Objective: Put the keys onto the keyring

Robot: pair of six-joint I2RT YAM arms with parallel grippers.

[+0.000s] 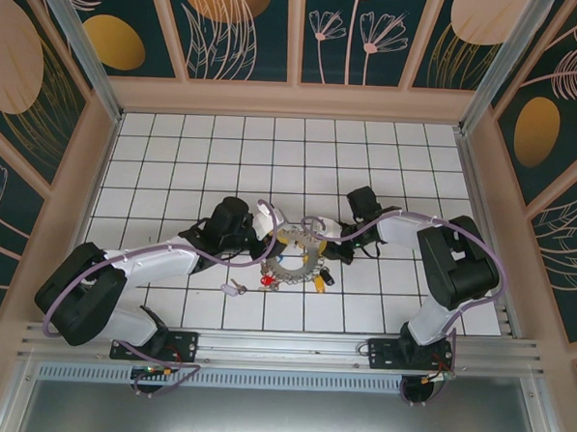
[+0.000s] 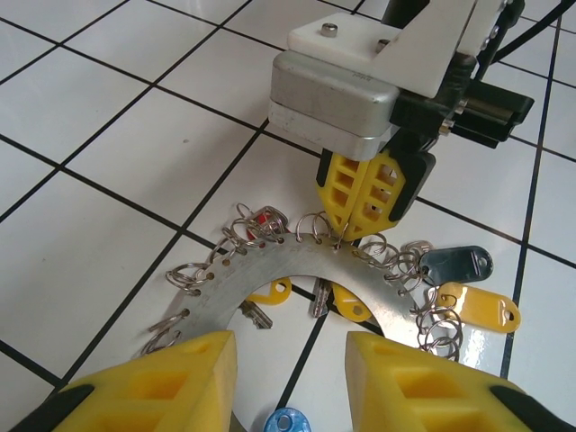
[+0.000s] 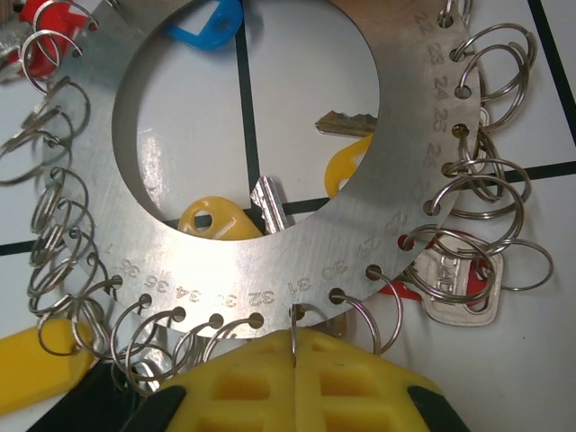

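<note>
Where floral panels (image 1: 240, 25) enclose it, white tiled surface (image 1: 176, 142), keyring (image 1: 292, 240) resting

Silvery keyring (image 3: 234, 261), stamped with tiny numbers, on a white tabletop (image 2: 108, 117) gridded in black. Silver keys (image 3: 454, 288) carry a yellow tag (image 2: 477, 306), blue tag (image 3: 202, 22) at twelve o'clock, red tag (image 3: 49, 22). Left pincer (image 2: 290, 360) and right pincer (image 2: 346, 238): yellow, black-trimmed.

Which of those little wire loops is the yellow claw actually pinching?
Find the big flat keyring with numbers stamped round its rim. Follow that rim to the right claw, whose yellow fingers are shut. Its wire loop hangs from the hole stamped 31, the only one drawn straight down between the fingers.
</note>
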